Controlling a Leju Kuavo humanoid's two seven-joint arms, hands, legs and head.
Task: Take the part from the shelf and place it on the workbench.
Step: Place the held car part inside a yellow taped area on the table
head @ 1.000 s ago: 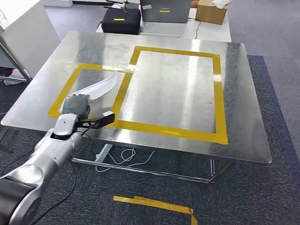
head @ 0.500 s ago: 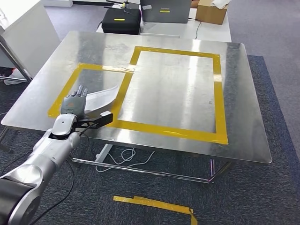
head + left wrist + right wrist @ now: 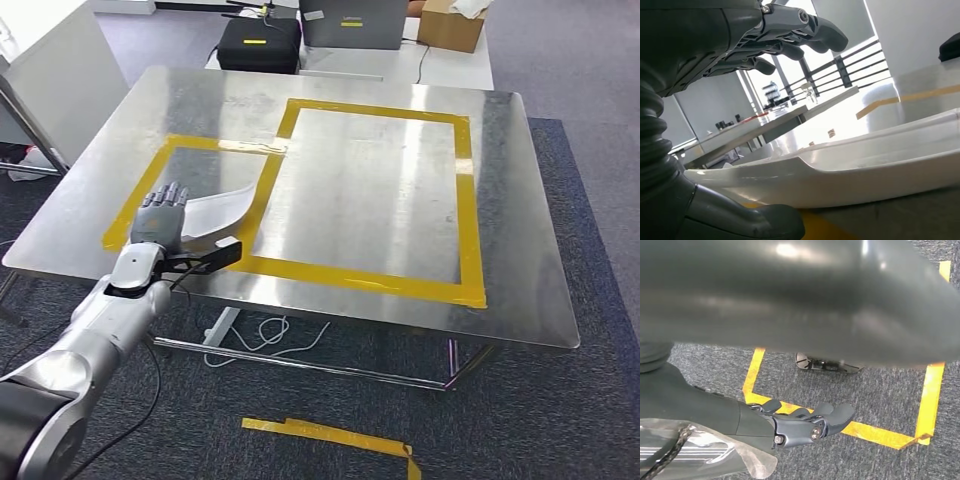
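Left hand (image 3: 160,214) hovers with fingers spread, holding nothing, just over the near end of the long white curved part (image 3: 220,203), which lies on the steel bench (image 3: 513,200) inside the smaller yellow-taped square and looks light, stiff, smooth, best taken by its thin edge.

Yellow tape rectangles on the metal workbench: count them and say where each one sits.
2. A smaller rectangle on the robot's left side, holding the white part, and a larger rectangle beside it toward the right, sharing one tape side.
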